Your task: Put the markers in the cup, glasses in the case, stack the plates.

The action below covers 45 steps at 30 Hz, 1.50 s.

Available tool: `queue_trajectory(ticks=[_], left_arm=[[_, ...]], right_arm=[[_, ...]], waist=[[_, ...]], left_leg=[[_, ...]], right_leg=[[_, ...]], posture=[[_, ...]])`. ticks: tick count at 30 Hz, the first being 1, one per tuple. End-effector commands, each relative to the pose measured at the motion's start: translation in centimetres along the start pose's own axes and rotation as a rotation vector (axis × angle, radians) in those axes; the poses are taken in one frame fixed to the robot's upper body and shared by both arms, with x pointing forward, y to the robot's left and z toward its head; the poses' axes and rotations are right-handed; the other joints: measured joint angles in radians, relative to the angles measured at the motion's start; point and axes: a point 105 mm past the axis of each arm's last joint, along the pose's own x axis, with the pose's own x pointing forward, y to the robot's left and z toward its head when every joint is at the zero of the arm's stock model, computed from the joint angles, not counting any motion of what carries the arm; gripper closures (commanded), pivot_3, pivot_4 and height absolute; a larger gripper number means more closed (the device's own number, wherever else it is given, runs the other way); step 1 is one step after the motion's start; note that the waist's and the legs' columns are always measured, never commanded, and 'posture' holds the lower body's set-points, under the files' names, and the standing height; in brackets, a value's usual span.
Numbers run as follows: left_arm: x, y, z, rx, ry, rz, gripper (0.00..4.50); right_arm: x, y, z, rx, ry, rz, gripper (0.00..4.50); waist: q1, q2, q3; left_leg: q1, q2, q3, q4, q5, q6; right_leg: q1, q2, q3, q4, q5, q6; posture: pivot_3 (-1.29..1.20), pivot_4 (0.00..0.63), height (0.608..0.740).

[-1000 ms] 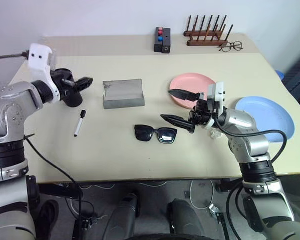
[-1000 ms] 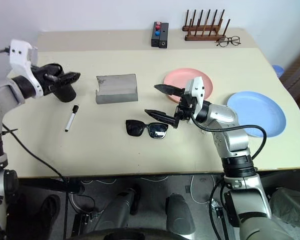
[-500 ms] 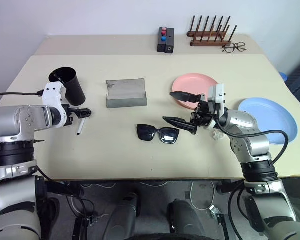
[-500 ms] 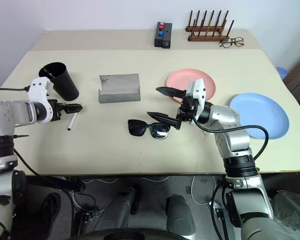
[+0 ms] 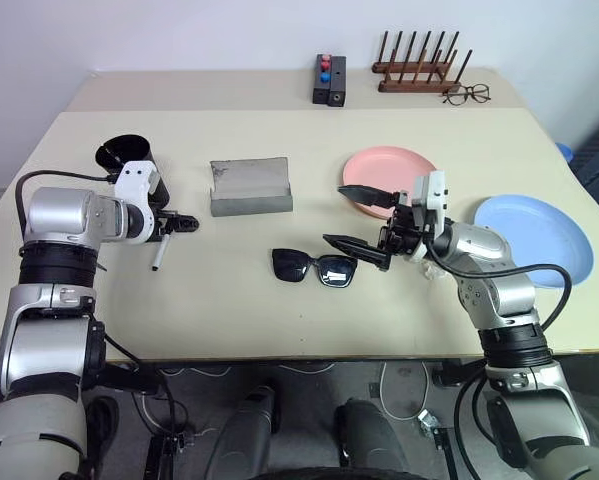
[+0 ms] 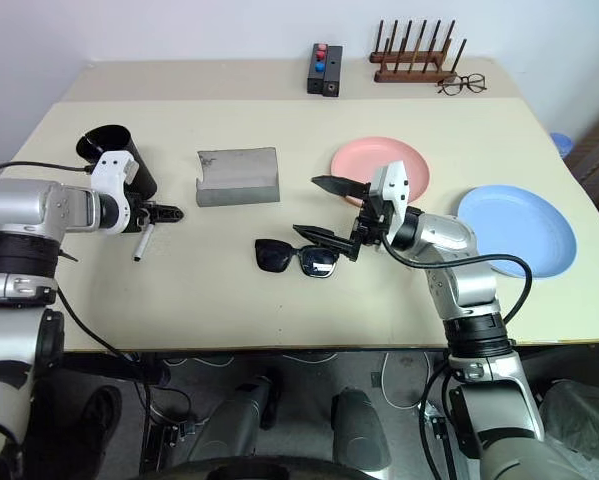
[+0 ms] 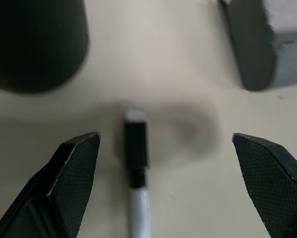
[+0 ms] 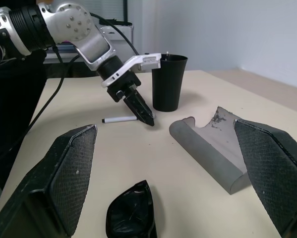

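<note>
two open grippers: the left gripper [image 7: 165,163], jaws spread astride the white-bodied marker [image 7: 137,183] near the cup [image 5: 129,165], seems lined up to pinch it; the right gripper [image 5: 359,218] waits empty above the sunglasses [image 5: 314,267], case [image 5: 250,185] open behind.

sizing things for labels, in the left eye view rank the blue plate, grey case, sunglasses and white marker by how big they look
1. blue plate
2. grey case
3. sunglasses, close to the case in width but thinner
4. white marker
</note>
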Motion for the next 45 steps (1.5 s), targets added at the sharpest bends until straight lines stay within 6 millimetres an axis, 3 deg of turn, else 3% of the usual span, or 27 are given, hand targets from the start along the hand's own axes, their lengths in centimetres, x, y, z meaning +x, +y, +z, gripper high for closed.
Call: queue_trajectory(ticks=[1,6,9,16,24,34,39,45], left_arm=[[0.0,-0.1,1.1,0.046,-0.034,0.01,0.06],[0.4,0.1,0.8,0.057,-0.026,0.019,0.06],[0.6,-0.1,0.5,0.052,-0.014,0.01,0.87],[0.4,-0.3,-0.2,0.067,0.001,0.005,4.47],[-0.7,-0.1,-0.6,0.062,-0.002,0.014,4.47],[-4.7,-0.8,1.0,0.123,-0.074,0.014,4.47],[-7.3,-4.7,5.0,0.273,-0.464,-0.179,4.47],[-10.8,-5.2,9.7,0.312,-0.878,-0.198,4.47]], right_arm=[[0.1,0.1,1.1,-0.054,-0.026,0.0,0.0],[0.1,-0.1,1.1,-0.063,-0.026,-0.006,0.0],[0.1,-0.2,1.1,-0.069,-0.025,-0.01,0.0],[0.0,-0.4,1.0,-0.079,-0.019,-0.016,0.0],[0.1,-0.7,1.1,-0.089,-0.017,-0.017,0.0],[0.1,-0.6,1.0,-0.086,-0.012,-0.015,0.0],[0.2,-0.8,1.0,-0.084,-0.019,-0.02,0.0],[0.4,-1.0,1.1,-0.086,-0.029,-0.023,0.0]], waist=[[0.0,0.0,0.0],[0.001,0.0,0.0],[0.0,0.0,0.0],[0.0,0.0,0.0],[-0.003,0.0,0.0],[-0.003,0.0,0.0],[0.002,0.0,0.0],[0.001,0.0,0.0]], left_leg=[[0.0,0.0,0.0,0.0,0.0,0.0],[0.0,0.0,0.0,0.0,0.0,0.0],[0.0,0.0,0.0,0.0,0.0,0.0],[0.0,0.0,0.0,0.0,0.0,0.0],[0.0,0.0,0.0,0.0,0.0,0.0],[0.0,0.0,-0.001,0.0,0.0,0.0],[0.0,0.0,-0.001,0.0,0.0,0.0],[0.0,0.0,-0.001,-0.001,0.0,0.0]], right_leg=[[0.0,0.0,0.0,0.0,0.0,0.0],[0.0,0.0,0.0,0.0,0.0,0.0],[0.0,0.0,0.0,0.0,0.0,0.0],[0.0,0.0,0.0,0.0,0.0,0.0],[0.0,0.0,0.0,0.0,0.0,0.0],[0.0,0.0,0.0,0.0,0.0,0.0],[0.0,0.0,0.0,-0.001,0.0,0.0],[0.0,-0.002,-0.001,-0.002,0.0,0.0]], posture=[[0.0,0.15,0.74],[0.0,0.15,0.74],[0.0,0.15,0.74],[0.0,0.15,0.74],[0.0,0.15,0.74],[0.0,0.15,0.74],[0.0,0.15,0.74],[0.0,0.15,0.74]])
